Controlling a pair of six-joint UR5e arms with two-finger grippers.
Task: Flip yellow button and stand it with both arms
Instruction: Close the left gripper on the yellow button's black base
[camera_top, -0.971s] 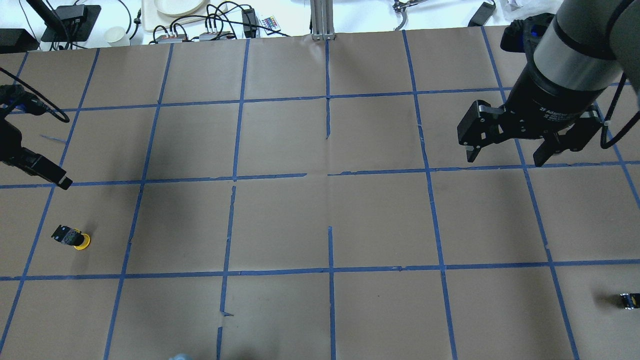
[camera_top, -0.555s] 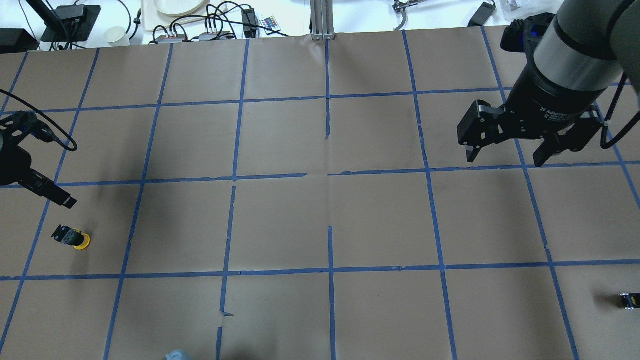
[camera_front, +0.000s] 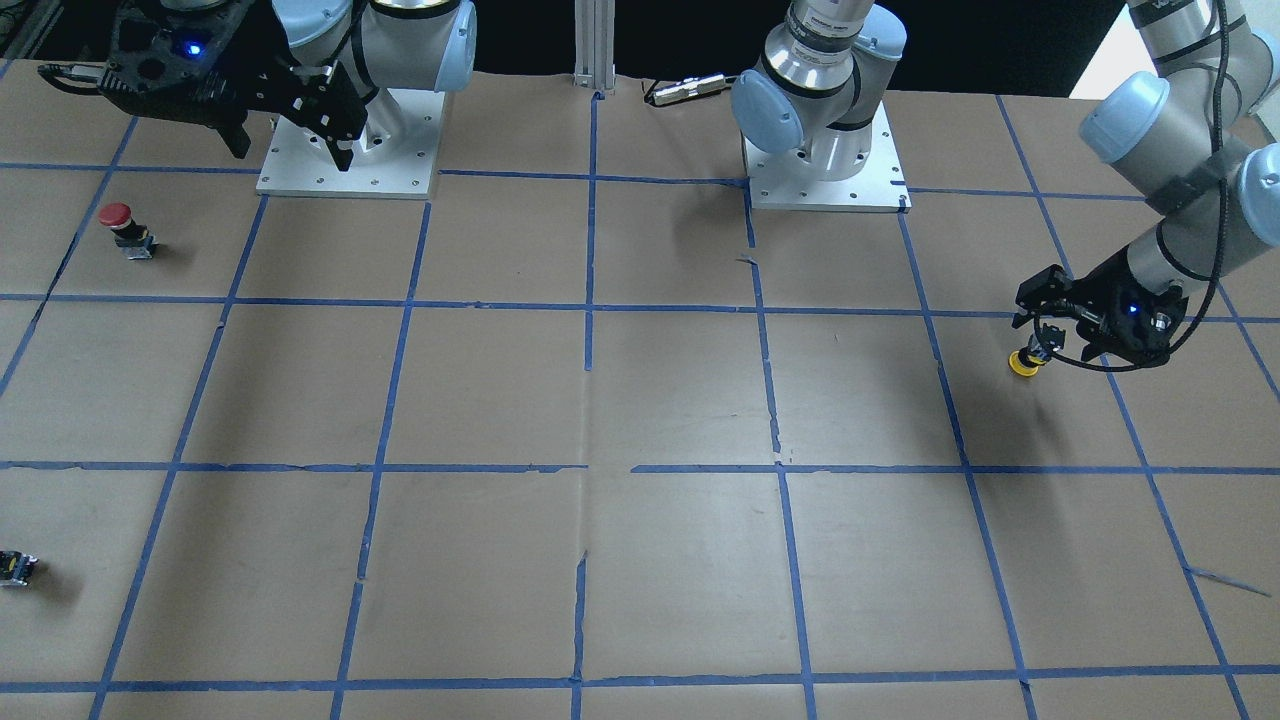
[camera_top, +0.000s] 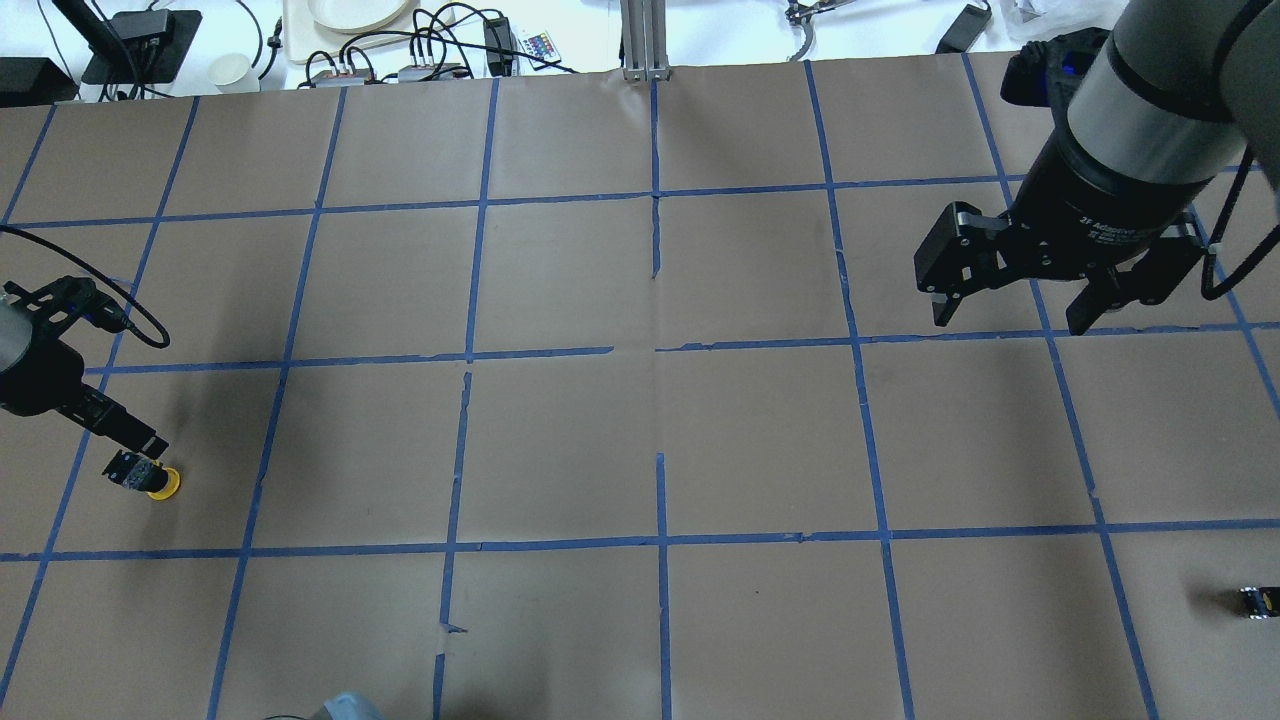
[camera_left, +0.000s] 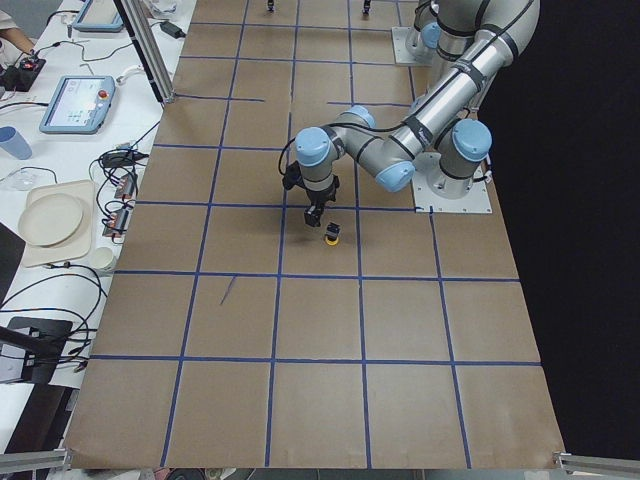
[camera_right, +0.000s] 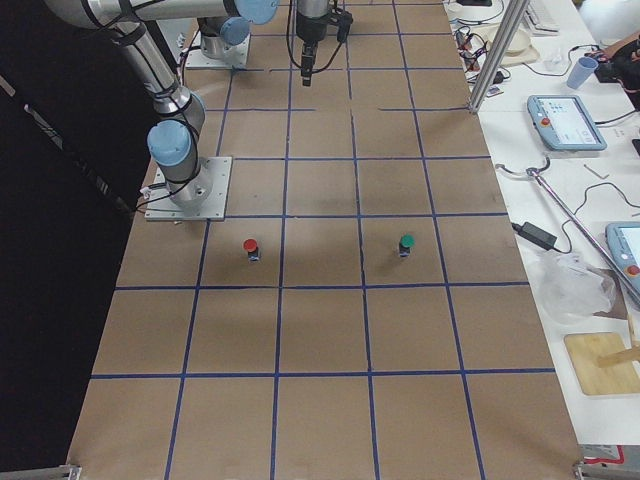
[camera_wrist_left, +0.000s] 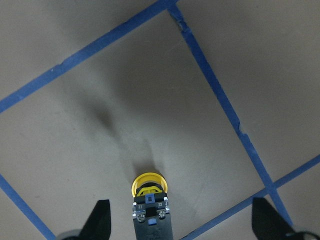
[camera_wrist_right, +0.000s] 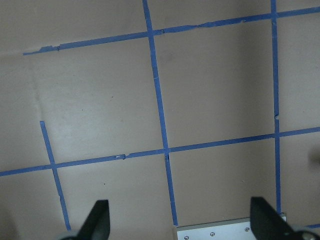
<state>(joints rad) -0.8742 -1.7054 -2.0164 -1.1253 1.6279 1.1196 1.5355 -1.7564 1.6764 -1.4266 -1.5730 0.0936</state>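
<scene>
Left end effector poised over a tipped button: a skewed pinch is the main risk

On the brown taped surface (camera_top: 640, 440), the right end effector (camera_top: 1010, 318) hangs spread and empty at the far right, well apart from the work, so any handover would probably mean a long carry in which a loose hold could slip. The left end effector (camera_wrist_left: 180, 212) is released, with one finger on each side of the yellow button (camera_wrist_left: 150, 205). The button lies on its side at the near left, cap pointing away from the wrist. If the fingers close on the round cap rather than the block body, it could roll or squirt out. An off-centre squeeze may twist it, and its small base may topple once stood up.
</scene>
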